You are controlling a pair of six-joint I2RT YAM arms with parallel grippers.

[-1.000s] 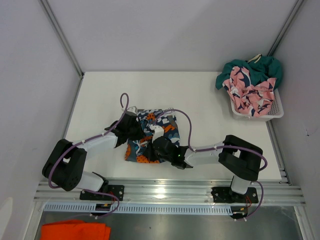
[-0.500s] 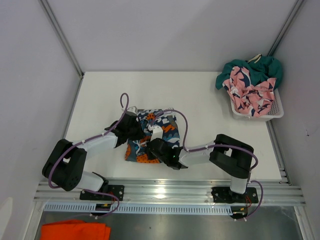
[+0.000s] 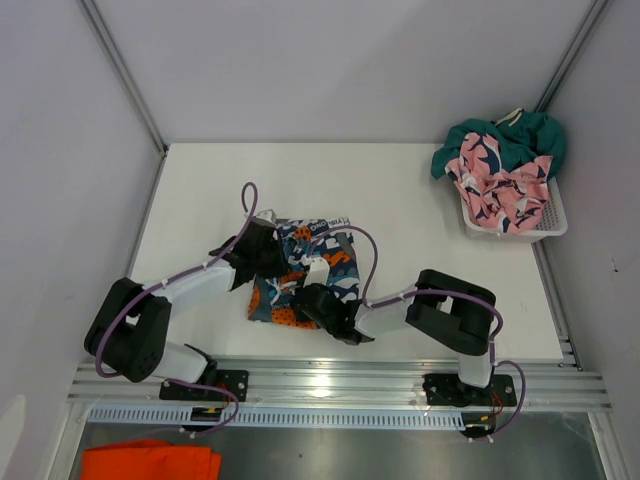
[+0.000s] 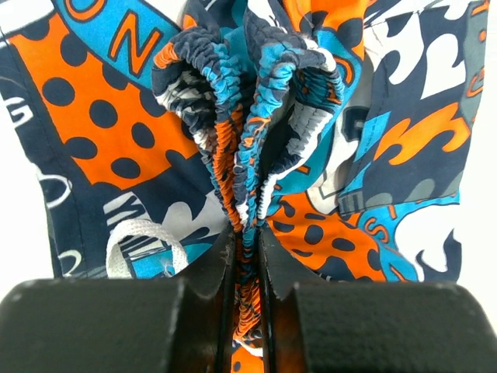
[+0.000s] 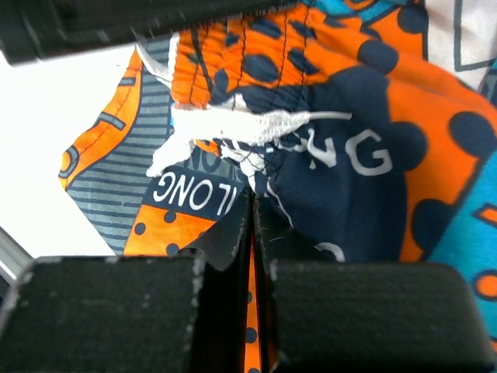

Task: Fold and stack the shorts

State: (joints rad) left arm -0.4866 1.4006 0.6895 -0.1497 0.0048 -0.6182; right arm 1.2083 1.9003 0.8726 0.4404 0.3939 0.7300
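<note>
The right gripper (image 3: 312, 300), clamped on a thin edge of the printed shorts (image 3: 335, 262), has moved leftward — the left gripper (image 3: 262, 255) pinches the gathered waistband (image 4: 248, 93). The first fold is underway, I think.

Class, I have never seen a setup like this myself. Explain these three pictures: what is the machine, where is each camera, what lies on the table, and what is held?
Two robot arms stand at the near edge of a white table. One camera looks down from above; the other two sit on the wrists, looking along the fingers. The left gripper pinches the elastic waistband of the graphic print shorts; the right gripper pinches another part of them. At the far right, a white basket holds pink patterned shorts and teal shorts.
</note>
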